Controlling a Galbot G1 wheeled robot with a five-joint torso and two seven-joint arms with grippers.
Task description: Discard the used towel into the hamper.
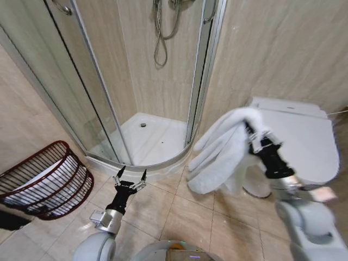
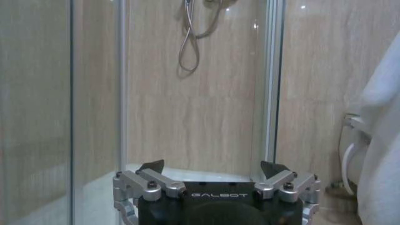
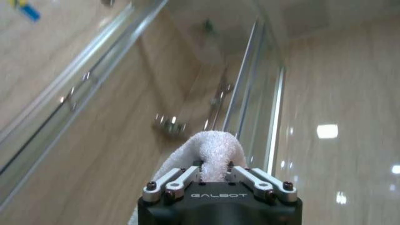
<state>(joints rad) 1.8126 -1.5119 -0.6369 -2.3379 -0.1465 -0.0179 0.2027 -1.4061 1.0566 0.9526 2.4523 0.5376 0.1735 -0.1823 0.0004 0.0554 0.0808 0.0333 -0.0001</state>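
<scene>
Towel (image 1: pixel 223 155): white, held in the air at the right of the scene, bunched at the top and hanging in long folds in front of the toilet; clear of the floor
Right gripper (image 1: pixel 255 137): raised at the right, fingers closed on the upper bunch of the towel; the right wrist view has the cloth pinched between both fingers (image 3: pixel 181 178)
Left gripper (image 1: pixel 130 180): low and near, at centre-left over the tiled floor just before the shower step; fingers spread wide, holding nothing
Hamper (image 1: pixel 32 166): dark reddish-brown lattice basket at the far left on the floor, leaning toward the robot, mouth open; something pale already shows through its sides
Toilet (image 1: pixel 304 136): white, lid down, far right, behind the towel
Shower enclosure (image 1: pixel 141 136): glass doors and white tray, centre far
Done: towel picked up and carried off any surface
Left: towel and hamper are well apart, on opposite sides of the scene; by my reading the carry across to the left, the positioning over the mouth and the release all remain
Progress: early to middle
</scene>
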